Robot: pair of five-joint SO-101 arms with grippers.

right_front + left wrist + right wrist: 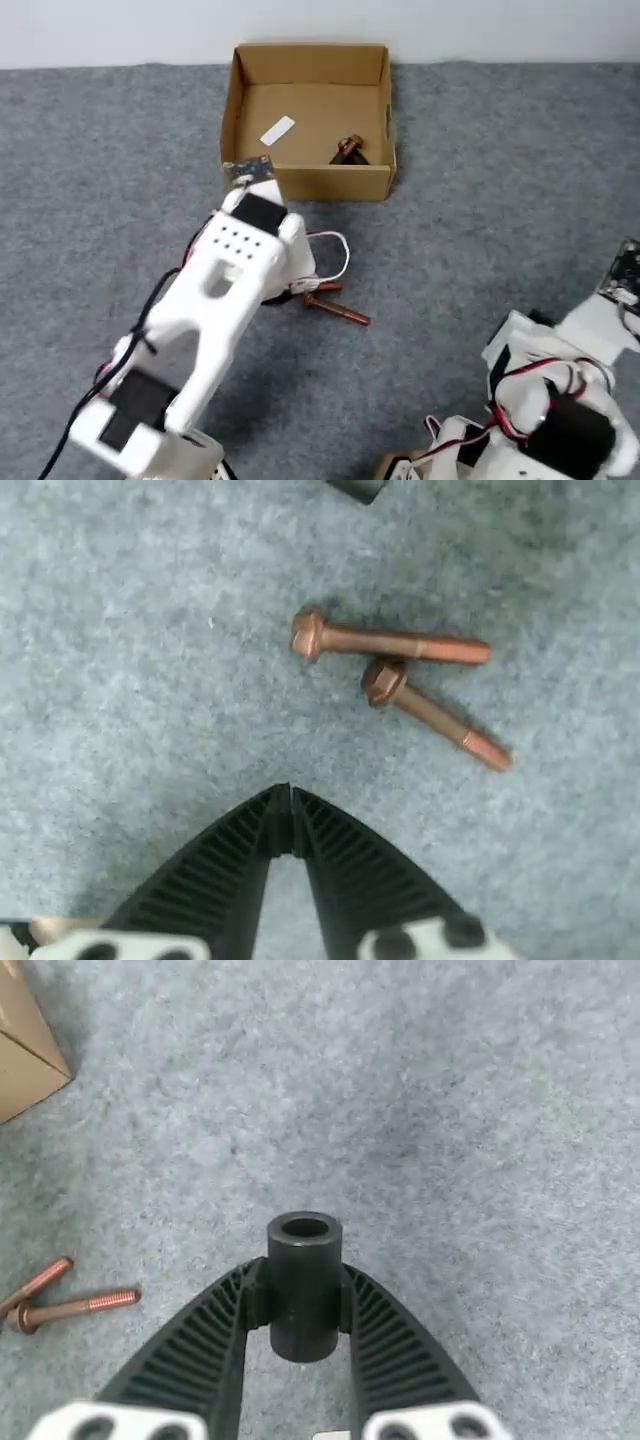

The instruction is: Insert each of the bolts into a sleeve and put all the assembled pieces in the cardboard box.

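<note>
Black sleeve [304, 1285] in right fingers [200, 1345], two bolts [390, 645] loose

Bolts [400, 645] were copper-toned metal with dull sheen, sleeve [304, 1290] matt black and smooth, box [310, 183] brown cardboard, table covering [500, 200] rough grey cloth.

overhead and close wrist views, seemingly sharing bolts [395, 643]
</note>
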